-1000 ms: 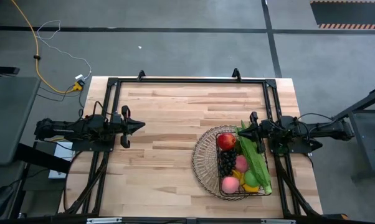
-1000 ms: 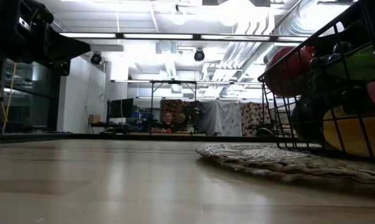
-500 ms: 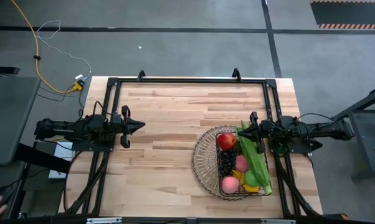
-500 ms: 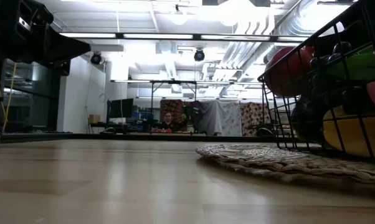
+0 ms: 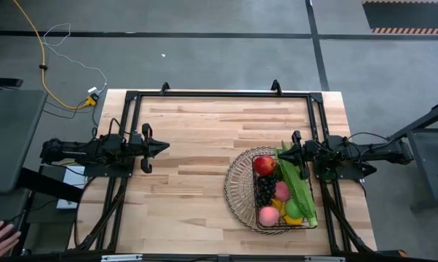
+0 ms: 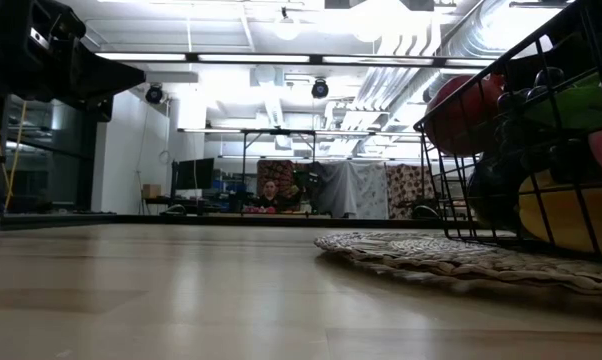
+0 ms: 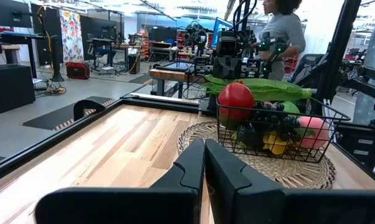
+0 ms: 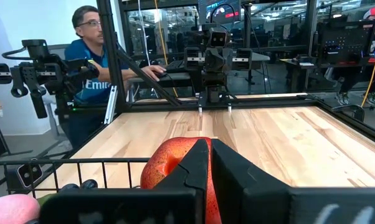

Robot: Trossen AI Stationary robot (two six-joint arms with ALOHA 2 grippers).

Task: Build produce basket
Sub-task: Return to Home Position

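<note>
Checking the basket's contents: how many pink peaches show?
2 in the basket: one peach beside the grapes, one at the end opposite the red fruit. Others may be hidden.

My high camera looks straight down on the whole surface [image 5: 204, 145], my low one sits at surface height, looking level across it from close beside the basket [image 6: 421, 247], and both wrist cameras face each other from left and right, sharing that basket.

filled basket [image 7: 312, 134] beyond closed end effector [image 7: 204, 163]
</note>
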